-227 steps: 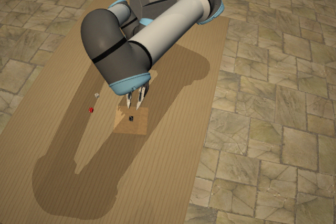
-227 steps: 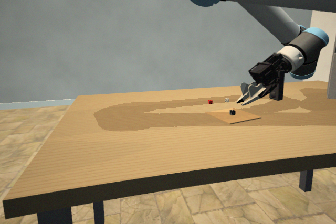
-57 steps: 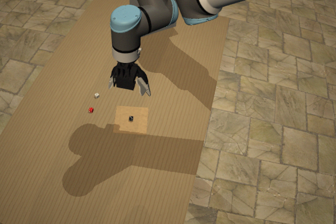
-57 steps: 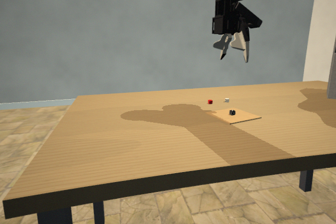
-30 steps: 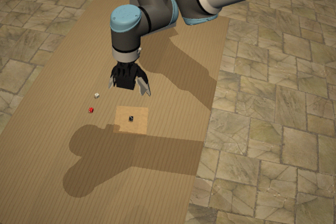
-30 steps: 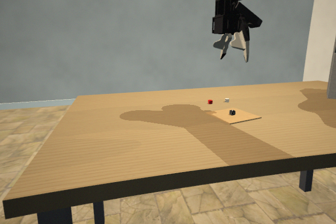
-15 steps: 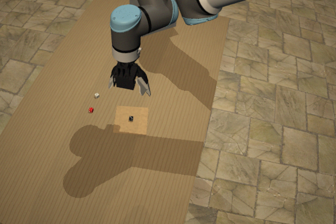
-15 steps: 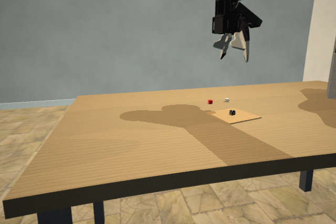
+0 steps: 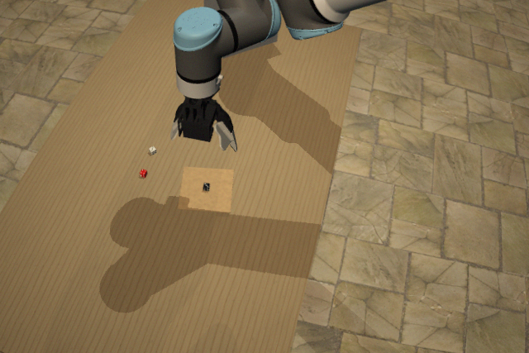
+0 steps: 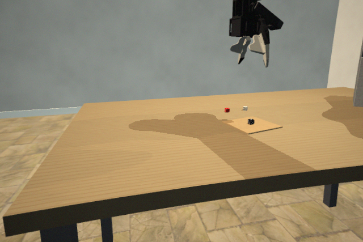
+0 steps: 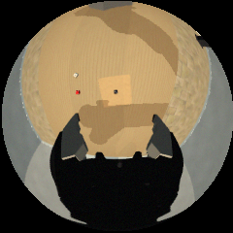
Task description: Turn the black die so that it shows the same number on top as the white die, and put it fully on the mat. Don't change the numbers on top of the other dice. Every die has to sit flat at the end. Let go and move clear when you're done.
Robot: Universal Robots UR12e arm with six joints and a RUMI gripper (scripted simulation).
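Note:
The black die (image 9: 207, 187) sits flat near the middle of the light square mat (image 9: 207, 192); it also shows in the exterior view (image 10: 250, 121) and in the wrist view (image 11: 116, 91). The white die (image 9: 152, 150) and the red die (image 9: 143, 173) rest on the table to the left of the mat, apart from each other. Their top numbers are too small to read. My gripper (image 10: 253, 58) hangs high above the table, open and empty, with its fingers spread (image 9: 205, 137).
The arm's dark shadow (image 9: 179, 246) falls across the table and over the mat's near left corner. The table edge runs along the right (image 9: 329, 195), with stone floor beyond.

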